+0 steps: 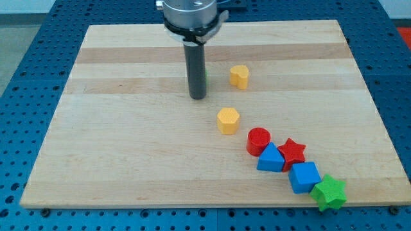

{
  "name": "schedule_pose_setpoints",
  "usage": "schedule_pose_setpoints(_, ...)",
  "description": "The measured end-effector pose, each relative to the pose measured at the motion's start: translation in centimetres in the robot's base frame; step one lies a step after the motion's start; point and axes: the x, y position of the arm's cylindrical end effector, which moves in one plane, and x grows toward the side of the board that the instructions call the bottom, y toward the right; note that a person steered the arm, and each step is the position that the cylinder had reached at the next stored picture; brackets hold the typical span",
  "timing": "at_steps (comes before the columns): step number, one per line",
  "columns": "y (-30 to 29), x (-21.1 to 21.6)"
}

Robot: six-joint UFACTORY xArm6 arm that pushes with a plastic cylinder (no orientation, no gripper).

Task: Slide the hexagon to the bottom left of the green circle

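Note:
The yellow hexagon (228,120) lies near the middle of the wooden board (115,141). My tip (197,97) rests on the board up and to the left of the hexagon, with a gap between them. Only a thin green sliver of the green circle (206,81) shows at the rod's right edge, just above the tip; the rod hides the rest. A yellow heart-shaped block (239,76) sits to the right of the rod, above the hexagon.
A cluster runs toward the view's bottom right: red cylinder (259,141), red star (293,151), blue triangular block (271,158), blue cube (304,177), green star (330,192) near the board's bottom edge. The board lies on a blue perforated table.

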Motion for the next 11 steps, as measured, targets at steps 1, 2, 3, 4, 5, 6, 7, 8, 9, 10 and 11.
schedule_pose_setpoints(1,7.8,2.8)
schedule_pose_setpoints(2,13.0,3.8)
schedule_pose_setpoints(3,12.1,4.4)
schedule_pose_setpoints(4,8.7,5.6)
schedule_pose_setpoints(5,8.6,5.9)
schedule_pose_setpoints(6,6.9,6.9)
schedule_pose_setpoints(7,6.9,6.9)
schedule_pose_setpoints(8,5.2,6.5)
schedule_pose_setpoints(9,0.9,6.3)
schedule_pose_setpoints(10,-3.6,6.1)
schedule_pose_setpoints(11,-5.9,6.5)
